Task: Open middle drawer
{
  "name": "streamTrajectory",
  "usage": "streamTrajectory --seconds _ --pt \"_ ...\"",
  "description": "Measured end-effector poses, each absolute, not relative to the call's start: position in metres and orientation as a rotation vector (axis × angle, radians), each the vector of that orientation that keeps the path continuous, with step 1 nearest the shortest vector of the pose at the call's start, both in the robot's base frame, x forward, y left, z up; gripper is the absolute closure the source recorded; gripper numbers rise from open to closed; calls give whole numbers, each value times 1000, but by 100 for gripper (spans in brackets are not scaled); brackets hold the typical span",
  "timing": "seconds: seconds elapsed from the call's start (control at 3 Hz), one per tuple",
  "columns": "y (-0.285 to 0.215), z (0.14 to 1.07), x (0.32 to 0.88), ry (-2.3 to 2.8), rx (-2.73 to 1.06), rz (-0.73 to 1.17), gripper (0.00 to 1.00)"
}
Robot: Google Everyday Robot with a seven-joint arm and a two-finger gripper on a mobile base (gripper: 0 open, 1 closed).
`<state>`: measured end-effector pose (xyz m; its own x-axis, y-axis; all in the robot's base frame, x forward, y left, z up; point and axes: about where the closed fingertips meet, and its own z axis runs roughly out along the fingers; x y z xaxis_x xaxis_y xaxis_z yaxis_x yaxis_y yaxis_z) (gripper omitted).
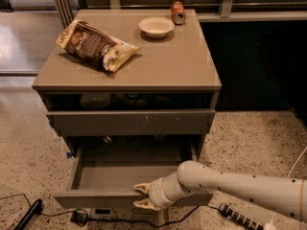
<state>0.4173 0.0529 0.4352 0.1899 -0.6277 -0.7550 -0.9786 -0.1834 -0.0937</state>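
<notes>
The middle drawer [110, 175] of the grey-brown cabinet [168, 63] stands pulled well out, its matte grey inside bare but for a few small things at the back. My gripper [140, 196] is at the drawer's plain front panel [91, 199], near the middle. One finger sits over the top edge and one lies below on the outer face, shut on the panel. My white arm [230, 186] reaches in from the lower right and hides the right part of the front. The lowest drawer is hidden beneath.
Above, the taller front with a pale centre mark [129, 122] stands slightly open. A chip bag [96, 44], a white bowl [156, 26] and a can [178, 12] sit on top. Black cables [29, 212] and a power strip [240, 217] lie on the speckled floor.
</notes>
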Motion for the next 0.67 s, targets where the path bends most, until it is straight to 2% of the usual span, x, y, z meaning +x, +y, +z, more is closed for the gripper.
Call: streamTrajectory --seconds 0.67 --pt "47 433 401 1485 -1899 821 100"
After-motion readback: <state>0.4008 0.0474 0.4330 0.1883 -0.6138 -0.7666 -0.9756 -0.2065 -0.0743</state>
